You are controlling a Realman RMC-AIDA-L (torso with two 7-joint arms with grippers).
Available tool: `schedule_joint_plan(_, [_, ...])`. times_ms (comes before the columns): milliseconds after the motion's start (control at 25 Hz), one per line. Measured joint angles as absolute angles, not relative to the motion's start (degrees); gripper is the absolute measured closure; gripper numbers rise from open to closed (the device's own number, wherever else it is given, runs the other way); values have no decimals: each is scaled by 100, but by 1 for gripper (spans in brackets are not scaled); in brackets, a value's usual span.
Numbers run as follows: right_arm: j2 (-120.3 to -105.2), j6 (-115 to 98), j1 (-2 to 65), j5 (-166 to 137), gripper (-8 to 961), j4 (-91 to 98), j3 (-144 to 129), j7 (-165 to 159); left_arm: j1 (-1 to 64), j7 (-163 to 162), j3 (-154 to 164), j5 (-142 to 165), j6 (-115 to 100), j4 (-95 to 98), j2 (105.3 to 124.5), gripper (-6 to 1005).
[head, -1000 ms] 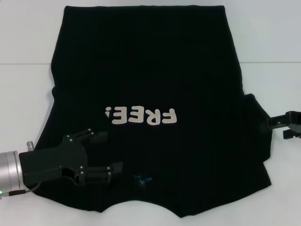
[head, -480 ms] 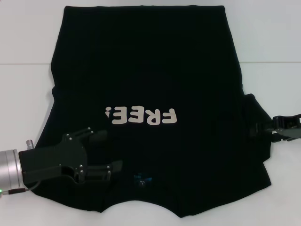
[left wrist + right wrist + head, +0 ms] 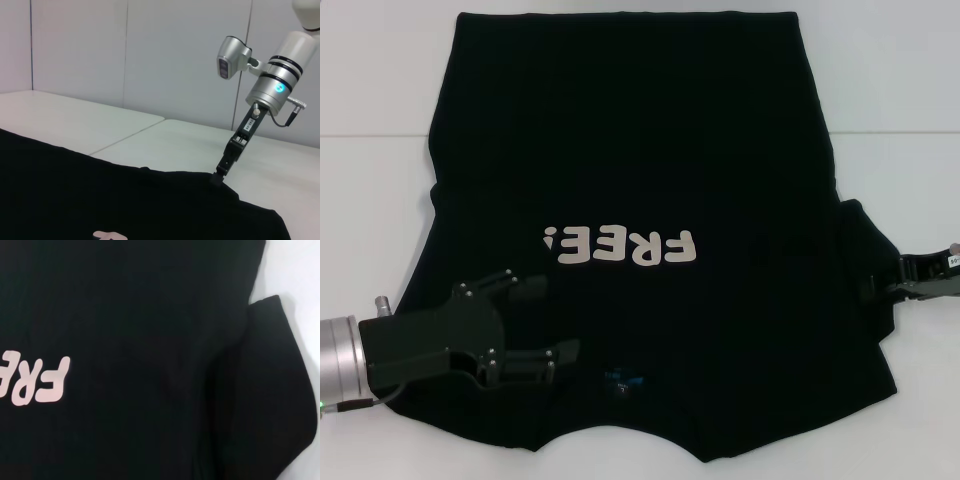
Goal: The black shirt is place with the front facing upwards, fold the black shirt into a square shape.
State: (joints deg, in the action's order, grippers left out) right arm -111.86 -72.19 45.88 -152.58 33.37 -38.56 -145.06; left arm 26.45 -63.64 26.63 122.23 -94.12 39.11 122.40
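The black shirt (image 3: 640,150) lies spread flat on the white table, front up, with its off-white "FREE!" print (image 3: 620,245) in the middle and the blue neck label (image 3: 623,380) at the near edge. My left gripper (image 3: 560,320) is open and empty, low over the shirt's near left shoulder. My right gripper (image 3: 873,285) is at the edge of the right sleeve (image 3: 865,240). In the left wrist view the right gripper (image 3: 218,176) comes down to a point on the cloth (image 3: 75,200), which peaks slightly there. The right wrist view shows the sleeve (image 3: 270,365) and print (image 3: 40,380).
The white table (image 3: 380,80) shows bare on both sides of the shirt, with a seam line across it. Pale wall panels (image 3: 150,60) stand behind the table. The shirt's neckline has bare table in front of it.
My right gripper moved left from beside the shirt onto the right sleeve's edge and its fingers began to close there. My left gripper stayed in place and open.
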Motion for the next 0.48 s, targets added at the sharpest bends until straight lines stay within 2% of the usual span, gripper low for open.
schedule_joint_plan(120, [-11188, -7217, 4588, -15260, 447, 3359, -3858, -14507, 2639, -6364, 2663, 12219, -9401, 3911, 12241, 62])
schedule_joint_plan(320, [-11189, -7205, 4588, -15264, 704, 3366, -3865, -14508, 2637, -6363, 2663, 12220, -9389, 3911, 12243, 64])
schedule_joint_plan(480, [-11189, -7173, 4588, -15266, 853, 3366, -3867, -14509, 2641, -6364, 2663, 12243, -9336, 3871, 12242, 62])
